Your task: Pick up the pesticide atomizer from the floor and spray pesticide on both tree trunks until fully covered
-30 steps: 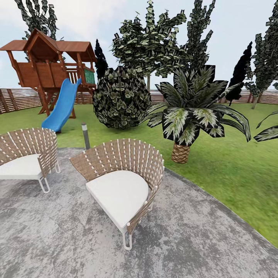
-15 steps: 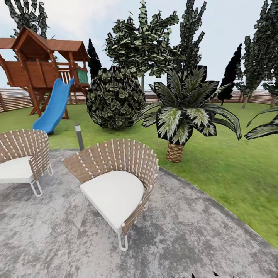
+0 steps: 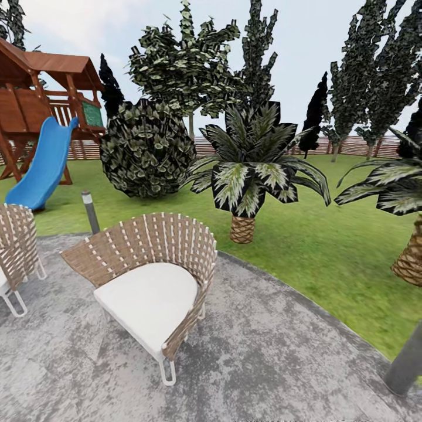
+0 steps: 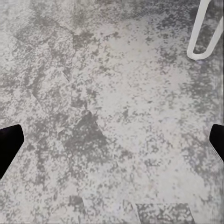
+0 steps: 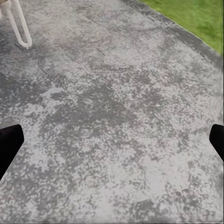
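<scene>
Looking over the patio (image 3: 281, 357), the head view cuts off much at its edges: a second chair (image 3: 14, 258) shows as a sliver beside the wicker chair (image 3: 146, 275), the playhouse (image 3: 35, 88) and its blue slide (image 3: 44, 164) run out of frame beyond that chair, and a grey post (image 3: 405, 366) enters at the patio's near edge, its top unseen. A palm (image 3: 249, 170) stands on the lawn (image 3: 328, 246) just past the chair; another palm (image 3: 404, 199) is clipped farther along the lawn. A round bush (image 3: 146, 149) hides the fence (image 3: 351, 146) behind it. The atomizer cannot be made out anywhere on the grass.

Both wrist cameras point down at the paving. The left gripper (image 4: 112, 140) has its dark fingertips (image 4: 9, 144) spread wide apart, nothing between them, a white chair leg (image 4: 205, 32) ahead. The right gripper (image 5: 112, 140) is likewise spread wide and empty, with a strip of grass (image 5: 196, 18) at the paving's far edge.
</scene>
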